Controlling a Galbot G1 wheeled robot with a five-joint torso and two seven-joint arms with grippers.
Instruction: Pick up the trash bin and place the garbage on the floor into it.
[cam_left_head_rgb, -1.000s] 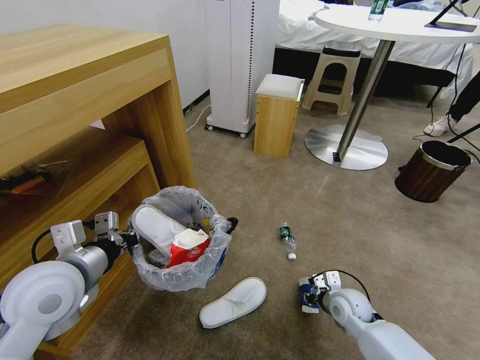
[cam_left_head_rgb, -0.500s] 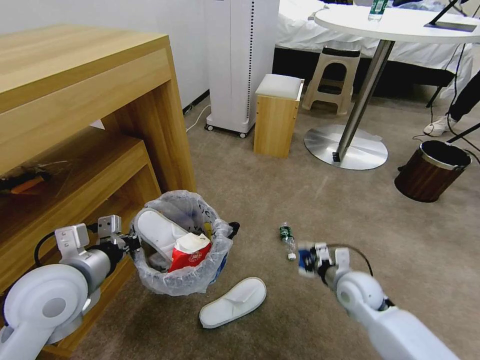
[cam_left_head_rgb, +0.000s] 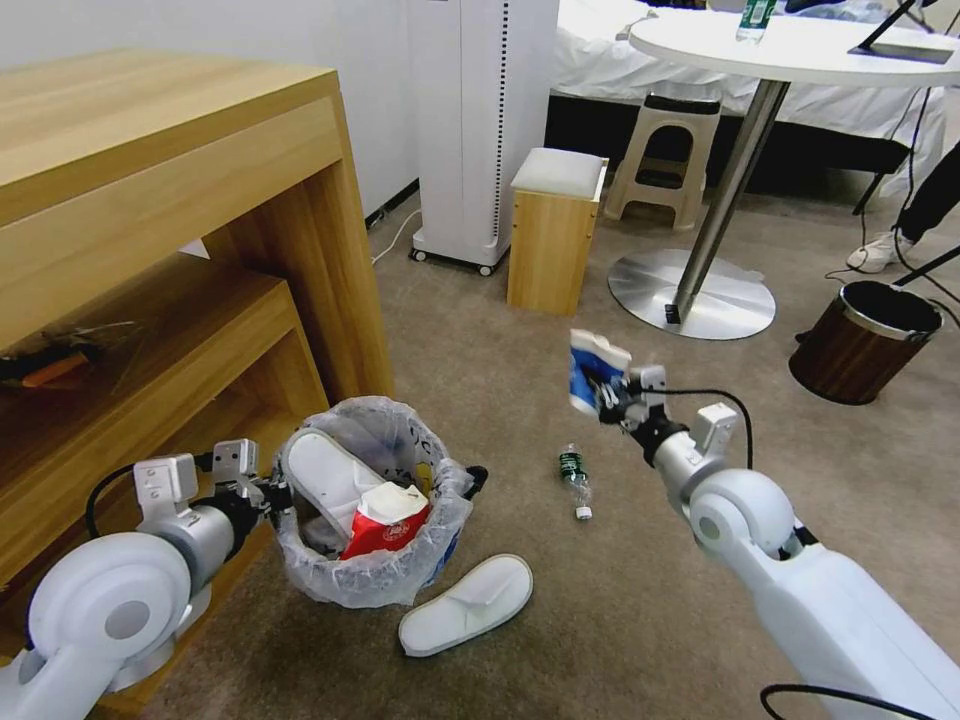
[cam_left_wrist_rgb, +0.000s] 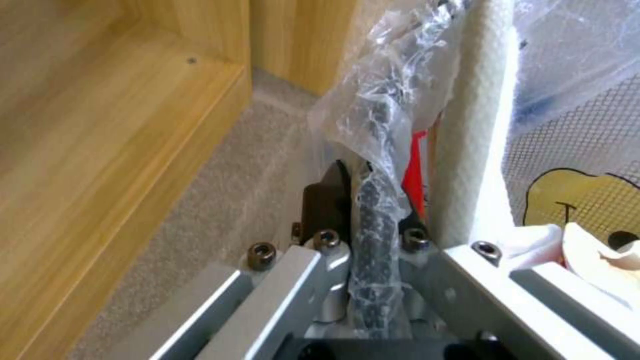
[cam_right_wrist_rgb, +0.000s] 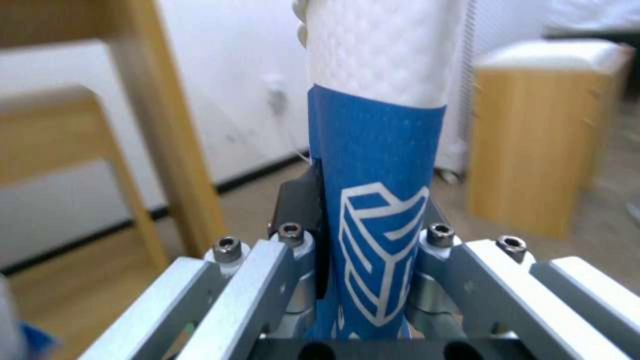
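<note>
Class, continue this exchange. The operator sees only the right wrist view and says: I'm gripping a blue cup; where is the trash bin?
Observer: The trash bin, left of your blue cup, is gripped at its rim by the left pincer.
Operator: What's inside?
Observer: A white slipper and a red wrapper.
Operator: What's left on the floor?
Observer: A second slipper and a small bottle.

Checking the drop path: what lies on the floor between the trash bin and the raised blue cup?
In the head view, a small bottle lies on the carpet between the trash bin and the blue cup.
</note>
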